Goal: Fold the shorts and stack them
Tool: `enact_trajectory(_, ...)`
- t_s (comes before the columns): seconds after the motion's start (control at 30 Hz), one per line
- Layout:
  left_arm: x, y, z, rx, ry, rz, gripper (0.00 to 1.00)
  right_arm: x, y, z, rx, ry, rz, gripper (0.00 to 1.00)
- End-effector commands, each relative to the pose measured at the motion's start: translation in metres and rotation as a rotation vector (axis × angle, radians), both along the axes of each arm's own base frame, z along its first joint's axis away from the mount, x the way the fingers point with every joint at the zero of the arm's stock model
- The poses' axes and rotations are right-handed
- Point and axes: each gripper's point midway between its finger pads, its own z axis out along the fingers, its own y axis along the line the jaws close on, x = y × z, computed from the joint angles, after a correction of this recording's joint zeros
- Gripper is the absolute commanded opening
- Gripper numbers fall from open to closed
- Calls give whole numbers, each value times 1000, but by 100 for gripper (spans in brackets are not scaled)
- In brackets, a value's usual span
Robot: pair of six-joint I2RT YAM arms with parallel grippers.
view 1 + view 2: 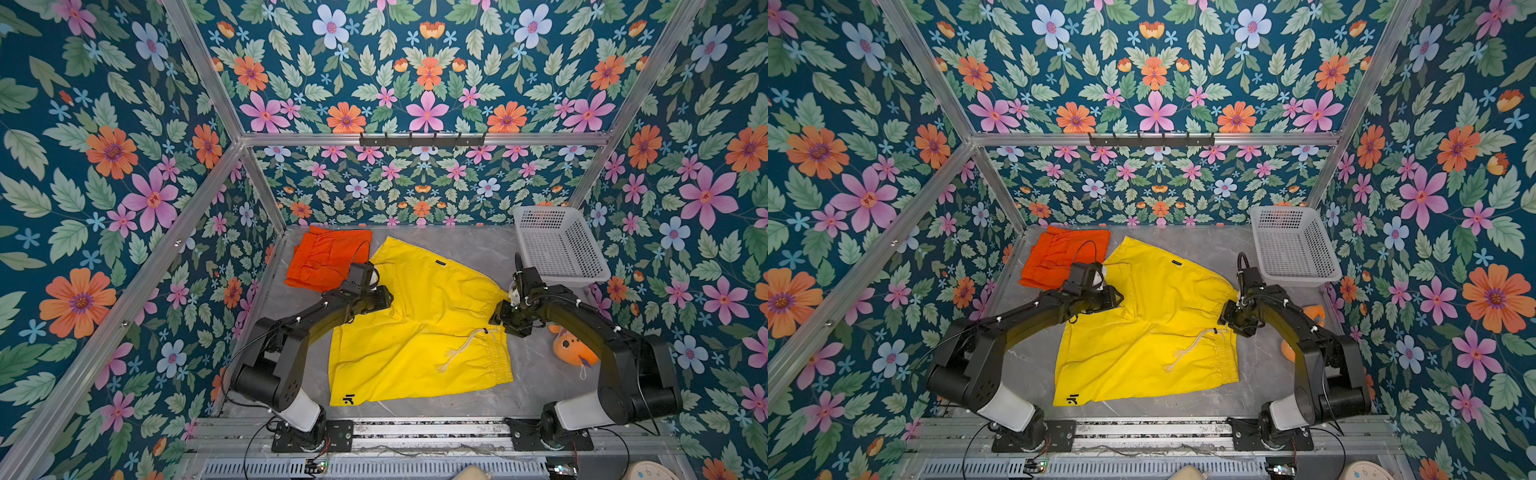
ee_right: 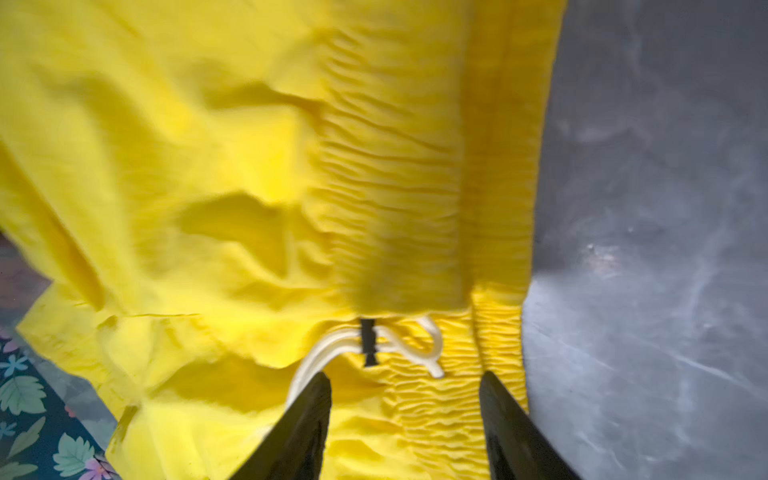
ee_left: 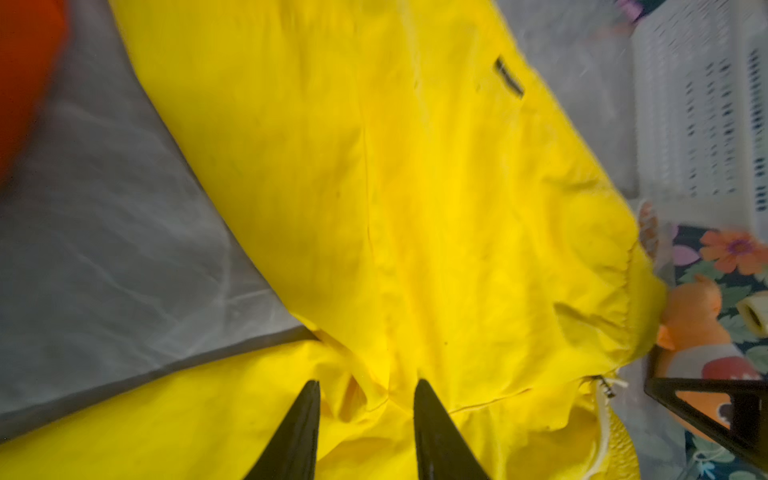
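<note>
Yellow shorts lie spread across the middle of the grey marbled table. The waistband is toward the right edge and both legs point toward the left.

Markings:
- A black logo is printed at the hem of the near leg, close to the table's near edge. Its characters cannot be read with certainty.
- A small dark tag sits on the far leg. Any writing on it is too small to make out.
- A whitish drawstring trails from a black eyelet at the waistband onto the front of the cloth.

Other items:
- Orange shorts lie folded at the far left corner, just beside the hem of the yellow far leg.
- A white mesh basket stands at the far right corner.
- An orange plush toy lies at the right edge, apart from the yellow cloth.

Left gripper: the fingers are spread, with the tips over the crotch where the two legs part. A ridge of yellow cloth lies in the gap between them, and no pinch is seen.

Right gripper: the fingers are spread, with the tips over the gathered waistband, which runs between them. The drawstring and eyelet lie just ahead of one tip.

Whether any tip touches the cloth cannot be told, as both wrist views are blurred.
</note>
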Motion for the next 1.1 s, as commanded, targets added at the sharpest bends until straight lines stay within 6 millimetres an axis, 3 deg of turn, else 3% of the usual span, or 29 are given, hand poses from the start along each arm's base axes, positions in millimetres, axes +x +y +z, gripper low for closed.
enact_trajectory(0.0,-11,30,12,19,16,43,40,-12,-5,27,-49,-43,61,58)
enact_trajectory(0.07,-22,49,16,6,25,74,39,-14,9,44,-11,-113,99,58)
enact_trajectory(0.13,-37,73,12,-4,46,118,37,-20,36,52,64,-169,170,57)
enact_trajectory(0.33,-69,118,-22,3,141,201,34,-37,95,31,188,-182,304,56)
enact_trajectory(0.5,-67,135,-37,5,161,236,32,-41,97,-6,186,-91,273,55)
enact_trajectory(0.6,-64,134,-44,-8,183,220,31,-42,95,-19,172,-64,262,55)
enact_trajectory(1.07,-66,131,-71,-10,279,194,30,-43,91,-40,152,-19,226,55)
